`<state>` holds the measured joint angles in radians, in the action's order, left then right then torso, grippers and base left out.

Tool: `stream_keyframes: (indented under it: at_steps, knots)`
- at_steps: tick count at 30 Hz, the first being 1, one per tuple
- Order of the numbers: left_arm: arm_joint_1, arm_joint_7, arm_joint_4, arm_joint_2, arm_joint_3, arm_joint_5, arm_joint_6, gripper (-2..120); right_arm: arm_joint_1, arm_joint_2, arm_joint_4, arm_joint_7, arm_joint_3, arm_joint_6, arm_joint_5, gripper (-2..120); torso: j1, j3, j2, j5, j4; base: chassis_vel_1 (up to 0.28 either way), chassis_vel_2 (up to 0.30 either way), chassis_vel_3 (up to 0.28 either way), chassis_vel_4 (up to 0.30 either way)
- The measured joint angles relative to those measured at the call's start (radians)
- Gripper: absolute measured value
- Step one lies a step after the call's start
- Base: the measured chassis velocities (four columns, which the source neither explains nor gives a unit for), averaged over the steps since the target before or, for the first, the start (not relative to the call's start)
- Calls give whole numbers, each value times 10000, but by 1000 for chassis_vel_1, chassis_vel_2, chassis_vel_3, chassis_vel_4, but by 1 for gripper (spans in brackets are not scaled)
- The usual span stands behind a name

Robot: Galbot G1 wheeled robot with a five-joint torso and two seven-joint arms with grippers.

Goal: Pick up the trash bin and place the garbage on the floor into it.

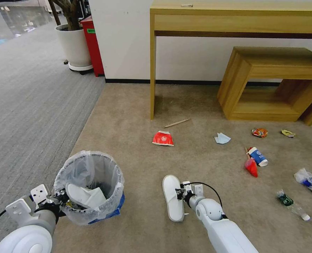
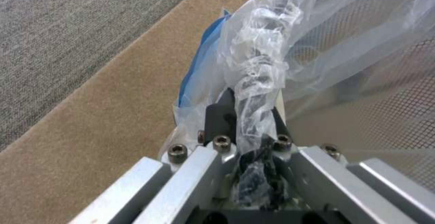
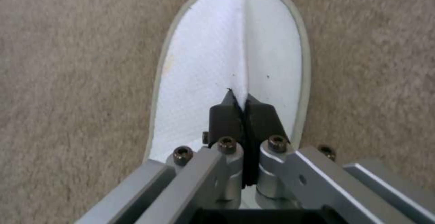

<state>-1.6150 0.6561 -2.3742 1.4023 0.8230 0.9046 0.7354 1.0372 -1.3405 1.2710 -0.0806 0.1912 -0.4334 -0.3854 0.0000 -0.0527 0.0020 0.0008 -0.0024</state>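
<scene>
One mesh bin (image 1: 89,189), lined with a clear bag (image 2: 267,47), sits at the front left of the beige floor (image 1: 135,105), close to the seam with the grey striped carpet (image 1: 29,98). The left hand (image 1: 59,201) is pinched on the bin's bagged rim; in the left wrist view its dark fingers (image 2: 220,117) press the crinkled plastic between them. One white slipper (image 1: 85,196) lies inside the bin. A second slipper (image 1: 173,197) lies flat on the floor just right of the bin, and the right hand (image 1: 180,192) is at its right edge, fingers (image 3: 226,118) pressed together on a pinch of the slipper's white fabric in the right wrist view. Loose litter on the floor, counted: one flattened red-and-white cup (image 1: 163,138), one wooden stick (image 1: 177,123), one pale blue wrapper (image 1: 222,138), one crushed orange wrapper (image 1: 259,132), one yellow wrapper (image 1: 288,133), one white-and-blue cup (image 1: 258,156) touching one red item (image 1: 251,167), one white-and-blue bag (image 1: 309,181), one clear bottle (image 1: 292,205). At the white wall (image 1: 128,38) stand one tall wooden surface (image 1: 233,14) and one low wooden bench (image 1: 268,80) beside it. One white planter (image 1: 74,45) and one red box (image 1: 92,45) stand at the wall's left corner on the grey carpet.
</scene>
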Motion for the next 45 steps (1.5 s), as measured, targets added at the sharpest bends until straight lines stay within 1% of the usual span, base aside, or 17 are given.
stream_keyframes:
  at_steps: [5, 10, 12, 13, 15, 16, 17, 20, 21, 23, 25, 27, 32, 36, 40, 42, 45]
  knots:
    - [18, -1, 8, -3, -15, 0, 0, 1, 59, 14, 29, 21, 12, 262, 29, 0, 0, 0, 0, 0, 0, 0, 0, 0, 0]
    - [22, -4, 18, 15, -84, 1, 0, 1, 311, 140, 660, -224, 61, 1194, -294, 0, 0, 0, 0, 0, 0, 0, 0, 0, 0]
    - [17, -4, 19, 88, -232, -2, -1, 1, 639, 304, 1700, -1130, 184, 2688, -874, 0, 1, 0, -1, 2, -1, 0, 0, 0, 0]
    - [17, -4, 19, 88, -232, -2, -1, 1, 639, 304, 1700, -1130, 184, 2688, -874, 0, 1, 0, -1, 2, -1, 0, 0, 0, 0]
    - [17, -5, 8, 209, -428, -44, 0, 1, 813, 476, 2921, -2130, 335, 3930, -1661, 0, 0, 1, 0, -1, 0, 0, 0, 0, 0]
    - [16, -4, -5, 316, -599, -100, -1, 1, 854, 596, 3744, -3059, 353, 4731, -2389, 0, 0, 1, 0, 0, 0, 0, 0, 0, 0]
    - [16, -4, -5, 316, -599, -100, -1, 1, 854, 596, 3744, -3059, 353, 4731, -2389, 0, 0, 1, 0, 0, 0, 0, 0, 0, 0]
    - [-67, -22, -87, 610, -1141, -254, -1, 1, 651, 796, 5096, -5971, 316, 6186, -4347, 0, 0, 2, 1, 0, 1, 0, 0, 0, 0]
    - [-67, -22, -87, 610, -1141, -254, -1, 1, 651, 796, 5096, -5971, 316, 6186, -4347, 0, 0, 2, 1, 0, 1, 0, 0, 0, 0]
    - [-241, -146, -208, 759, -1800, -581, -1, 1, 502, 740, 5745, -7388, -31, 6379, -5661, 0, 0, 2, 1, 0, 0, 0, 0, 0, 0]
    - [-307, -173, -269, 800, -2020, -672, -1, 1, 467, 671, 5757, -7638, -197, 6356, -5695, 0, 0, 2, 1, 0, -1, 0, 0, 0, 0]
    - [-516, -211, -560, 906, -2475, -800, -1, 1, 371, 522, 5216, -8207, -743, 6391, -5071, 0, 0, 1, 1, 1, 0, 0, 0, 0, 0]
    - [-723, -257, -913, 913, -2624, -835, -2, 1, 235, 431, 4579, -8885, -1050, 6490, -4243, 0, 0, 1, 1, 0, 0, 0, 0, 0, 0]
    - [-821, -278, -1056, 898, -2608, -837, -1, 1, 121, 428, 4367, -8992, -1119, 6546, -3933, 0, 0, 1, 1, 0, 0, 0, 0, 0, 0]
    - [-832, -286, -1089, 894, -2552, -845, -1, 1, 79, 486, 4308, -9044, -1072, 6566, -3837, 14, 0, 1, 1, 0, 0, 0, 0, 0, 0]
    - [-776, -289, -1011, 888, -2488, -886, -1, 1, 113, 554, 4315, -9073, -952, 6568, -3836, 25, 0, 0, 1, 0, 0, 0, 0, 0, 0]
    - [-726, -289, -919, 883, -2438, -906, -1, 1, 163, 613, 4315, -9073, -816, 6605, -3835, 32, 0, 1, 1, 0, 0, 0, 0, 0, 0]
